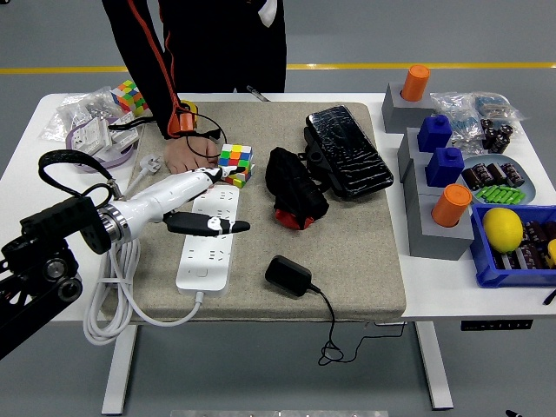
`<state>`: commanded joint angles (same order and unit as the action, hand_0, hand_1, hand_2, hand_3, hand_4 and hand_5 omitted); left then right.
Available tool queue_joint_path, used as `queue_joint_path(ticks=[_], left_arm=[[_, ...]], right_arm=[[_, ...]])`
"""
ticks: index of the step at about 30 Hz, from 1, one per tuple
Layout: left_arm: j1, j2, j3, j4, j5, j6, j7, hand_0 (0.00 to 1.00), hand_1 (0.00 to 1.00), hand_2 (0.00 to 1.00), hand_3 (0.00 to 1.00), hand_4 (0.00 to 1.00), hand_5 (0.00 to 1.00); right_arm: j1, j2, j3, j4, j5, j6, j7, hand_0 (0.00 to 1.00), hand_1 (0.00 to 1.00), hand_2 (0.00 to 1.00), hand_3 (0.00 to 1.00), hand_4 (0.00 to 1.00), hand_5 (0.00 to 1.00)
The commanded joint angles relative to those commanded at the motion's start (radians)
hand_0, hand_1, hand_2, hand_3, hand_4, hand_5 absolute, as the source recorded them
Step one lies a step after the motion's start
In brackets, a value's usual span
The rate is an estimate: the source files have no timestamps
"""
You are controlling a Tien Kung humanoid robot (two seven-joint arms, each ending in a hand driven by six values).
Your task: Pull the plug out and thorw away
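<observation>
The black plug adapter (288,275) lies loose on the beige mat, to the right of the white power strip (210,241), with its black cord trailing over the mat's front edge. My left hand (201,202) hovers over the strip with fingers spread and holds nothing. A person's hand (183,156) presses on the mat at the strip's far end. My right hand is out of view.
A Rubik's cube (234,164) sits just beyond the strip. A black pouch with red trim (294,188) and a black flat case (347,151) lie mid-mat. Grey blocks with blue and orange pieces (439,191) and a blue bin (512,245) stand at the right.
</observation>
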<state>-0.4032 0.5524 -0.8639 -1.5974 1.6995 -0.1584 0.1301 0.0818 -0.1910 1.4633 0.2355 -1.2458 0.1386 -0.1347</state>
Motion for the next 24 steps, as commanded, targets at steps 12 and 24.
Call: queue_joint_path(ticks=[12, 24], left_arm=[[0.074, 0.074, -0.045, -0.045, -0.049, -0.152, 0.138, 0.168, 0.033, 0.117, 0.938, 0.057, 0.002], [0.075, 0.100, -0.045, -0.146, -0.155, -0.311, 0.334, 0.146, 0.008, 0.101, 0.873, 0.163, 0.002]], right_arm=[[-0.002, -0.001, 0.004, 0.000, -0.001, 0.000, 0.000, 0.640, 0.677, 0.686, 0.606, 0.998, 0.487], [-0.003, -0.002, 0.004, 0.000, 0.000, 0.000, 0.000, 0.640, 0.677, 0.686, 0.606, 0.998, 0.486]])
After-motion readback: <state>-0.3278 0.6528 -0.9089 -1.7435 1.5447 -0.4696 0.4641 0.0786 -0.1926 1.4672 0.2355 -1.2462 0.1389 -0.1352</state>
